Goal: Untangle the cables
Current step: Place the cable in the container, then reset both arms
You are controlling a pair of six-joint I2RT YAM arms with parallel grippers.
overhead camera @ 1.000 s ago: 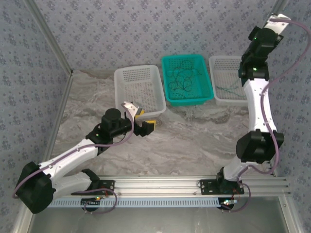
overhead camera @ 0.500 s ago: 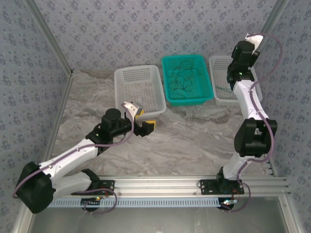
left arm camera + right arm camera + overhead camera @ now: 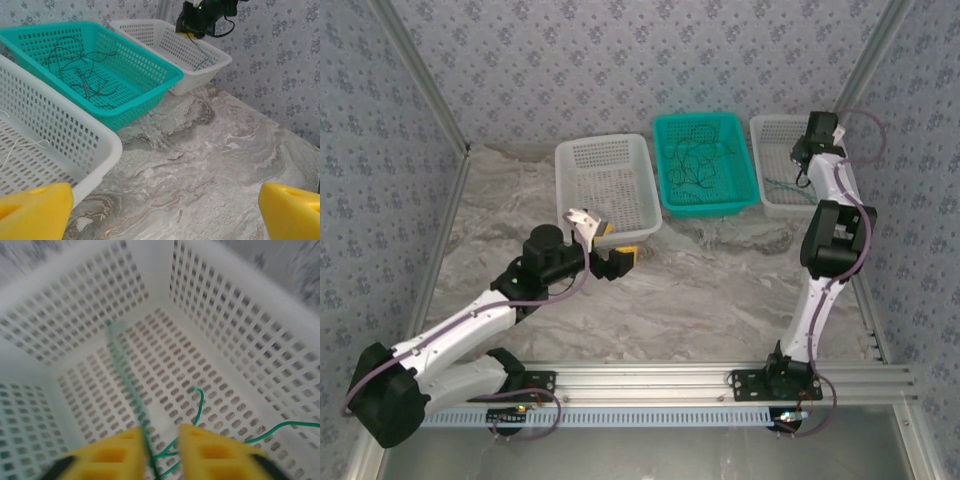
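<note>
Right wrist view: a green wire [image 3: 127,385], thin, limp and nearly weightless, hangs in the narrow gap of the right gripper [image 3: 161,435], whose jaws are slightly parted, with the white basket [image 3: 225,315] directly beneath. Other cables [image 3: 85,82] lie tangled in the teal basket [image 3: 145,102], ahead of the wide-open, empty left gripper [image 3: 161,207]. They are probably best pinched at a free end, since loops would likely snag.

The right arm [image 3: 835,205] folds down from high up. The right gripper [image 3: 161,445] is now over the far-right white basket [image 3: 225,315], jaws slightly parted around a green cable [image 3: 127,385]. The left arm [image 3: 470,320] shifts slightly left.
</note>
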